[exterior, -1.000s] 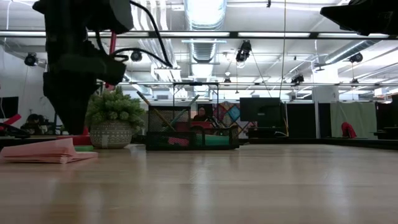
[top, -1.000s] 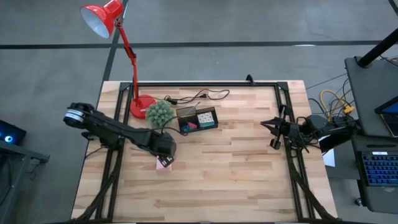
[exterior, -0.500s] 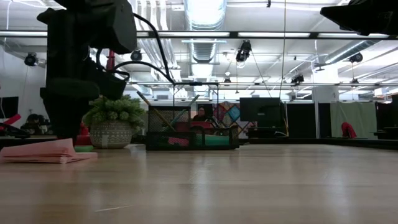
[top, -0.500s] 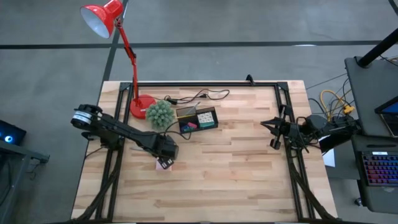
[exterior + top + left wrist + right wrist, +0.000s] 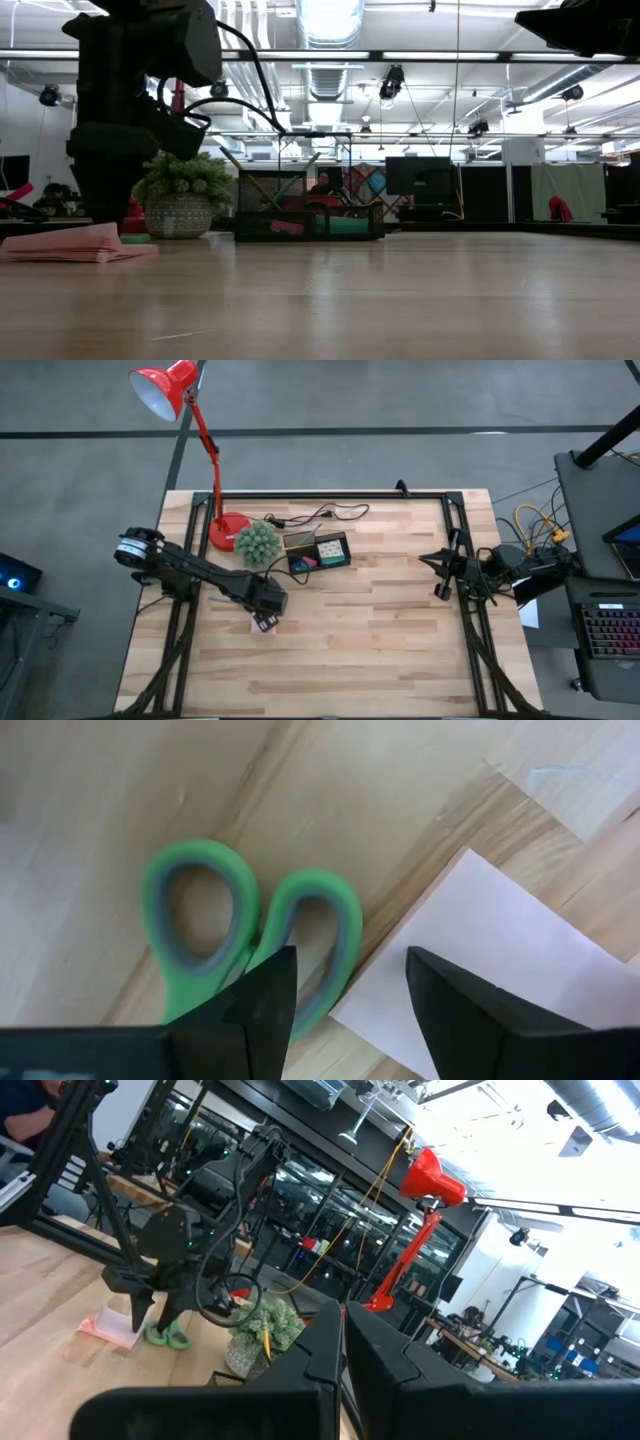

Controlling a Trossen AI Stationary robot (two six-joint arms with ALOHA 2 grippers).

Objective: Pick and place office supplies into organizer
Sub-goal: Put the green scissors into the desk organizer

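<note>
The green-handled scissors point(image 5: 250, 925) lie flat on the wooden table beside the pink sticky-note pad point(image 5: 500, 975), which also lies flat. My left gripper point(image 5: 345, 1010) points straight down just above them, open; one finger stands over a scissor handle loop and the other over the pad. In the high view this gripper point(image 5: 265, 620) covers most of the pad point(image 5: 255, 626). The black organizer point(image 5: 318, 550) stands behind it toward the far edge, with coloured items inside. My right gripper point(image 5: 440, 575) waits shut at the table's right side.
A spiky green plant point(image 5: 257, 543) in a pot and the red lamp's base point(image 5: 226, 530) stand left of the organizer. A black cable point(image 5: 320, 514) runs along the far edge. Bare wood stretches across the table's middle and near side.
My left gripper has sunk toward the pink pad and the scissors and rolled slightly about its pointing line, staying open; for the last half second it has kept still. The pad and the scissors have not moved.
</note>
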